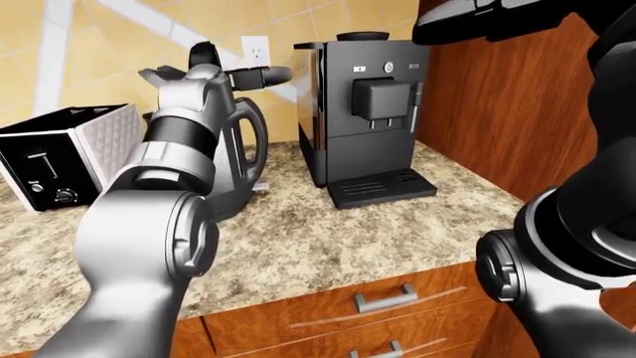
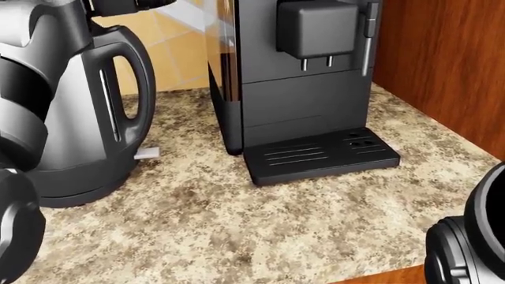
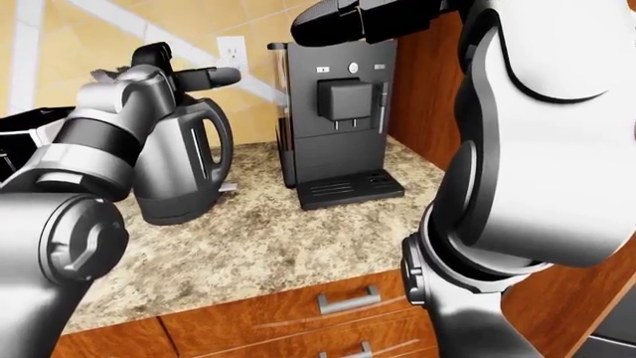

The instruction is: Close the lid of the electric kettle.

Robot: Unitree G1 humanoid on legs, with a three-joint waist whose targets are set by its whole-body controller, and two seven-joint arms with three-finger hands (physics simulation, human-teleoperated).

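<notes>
The electric kettle [image 2: 87, 130], silver with a black handle and base, stands at the left of the granite counter [image 2: 260, 225]. My left hand [image 1: 233, 71] hovers over the kettle's top with its black fingers [image 1: 266, 74] stretched out to the right, open and holding nothing. The hand and forearm hide the lid, so I cannot tell how it stands. My right hand [image 3: 348, 19] is raised high at the top of the right-eye view, level with the coffee machine's top. It is open and far from the kettle.
A black coffee machine [image 2: 300, 77] with a drip tray stands right of the kettle. A wooden cabinet wall [image 2: 450, 65] bounds the counter on the right. A toaster [image 1: 65, 153] sits at the far left. A wall outlet [image 1: 256, 49] shows behind the kettle, and drawers [image 1: 388, 298] below the counter edge.
</notes>
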